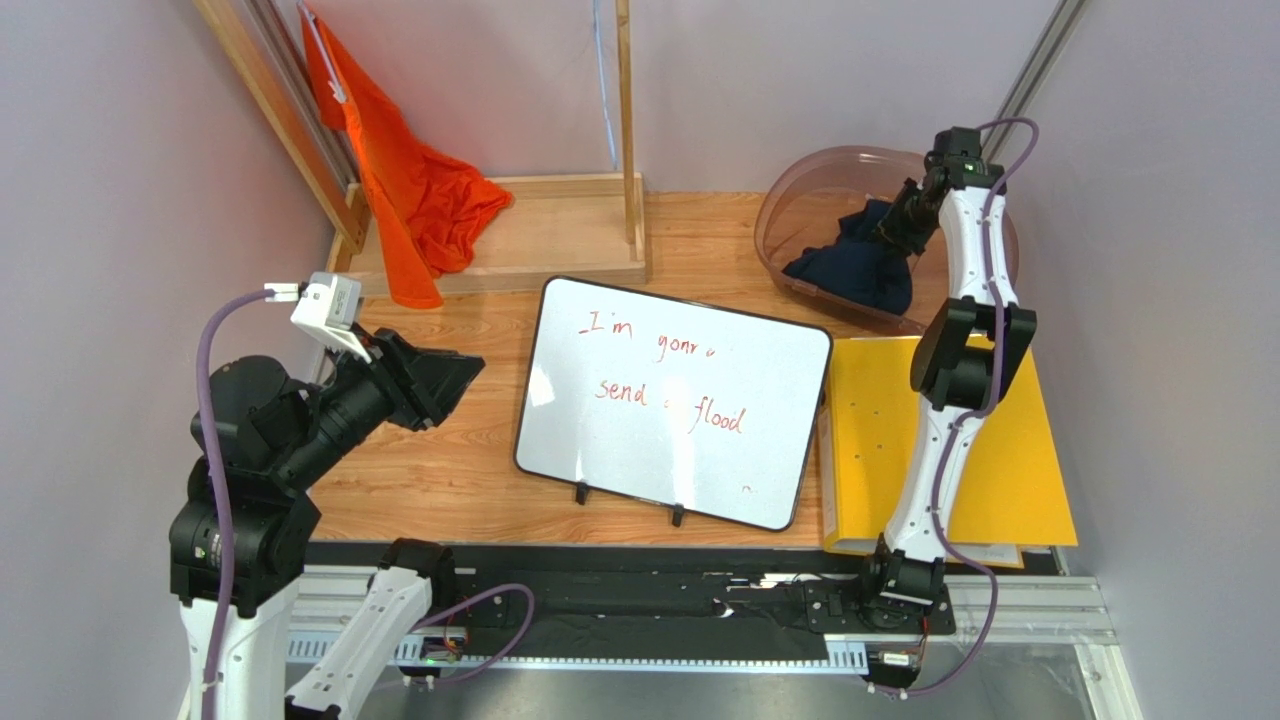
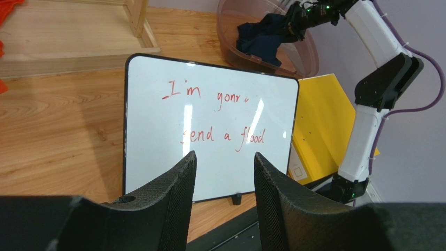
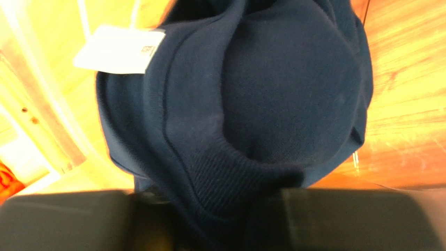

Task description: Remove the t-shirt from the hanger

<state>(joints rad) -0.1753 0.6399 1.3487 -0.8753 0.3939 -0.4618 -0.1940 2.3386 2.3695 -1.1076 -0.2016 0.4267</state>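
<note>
An orange t-shirt hangs from the wooden rack at the back left, its lower part draped onto the rack's base; I cannot make out its hanger. A navy t-shirt hangs into the clear basin at the back right. My right gripper is letting go of the navy t-shirt's top edge. The right wrist view is filled with the navy cloth and its white label, bunched between the jaws of the right gripper. My left gripper is open and empty, high over the table left of the whiteboard, and shows in its own view.
A whiteboard with red writing stands propped in the middle of the table. A yellow folder lies to its right under the right arm. The rack's wooden base and upright post stand at the back.
</note>
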